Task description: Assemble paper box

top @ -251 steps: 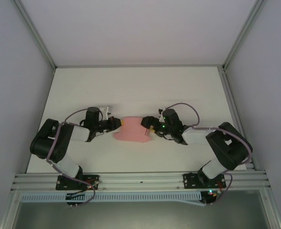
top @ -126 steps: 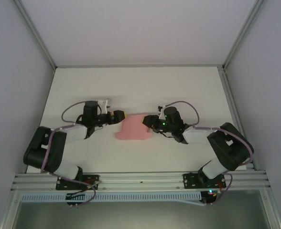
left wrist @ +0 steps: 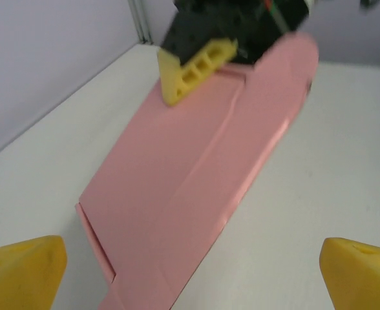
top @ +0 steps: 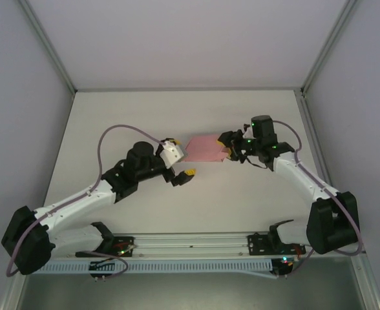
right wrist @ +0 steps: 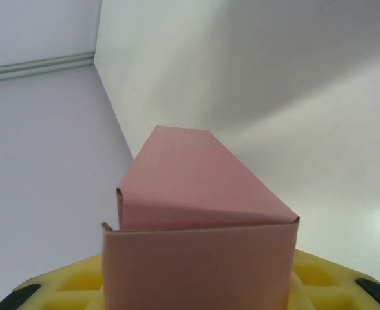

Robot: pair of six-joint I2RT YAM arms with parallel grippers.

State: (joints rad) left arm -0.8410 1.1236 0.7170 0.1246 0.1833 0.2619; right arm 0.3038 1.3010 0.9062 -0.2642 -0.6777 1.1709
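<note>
Two grippers are flanking the box (top: 205,148) at mid-table (top: 112,123) in the top view; the right gripper (top: 228,152) is pinching its right end. From the left wrist, the left gripper (left wrist: 191,272) is standing spread wide, clear of the box. From the right wrist, yellow pads (right wrist: 326,278) are clamping the box's folded end.

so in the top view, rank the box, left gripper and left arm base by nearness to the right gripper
1. box, held in the right gripper, centre
2. left gripper, just left of the box
3. left arm base, near-left edge
</note>
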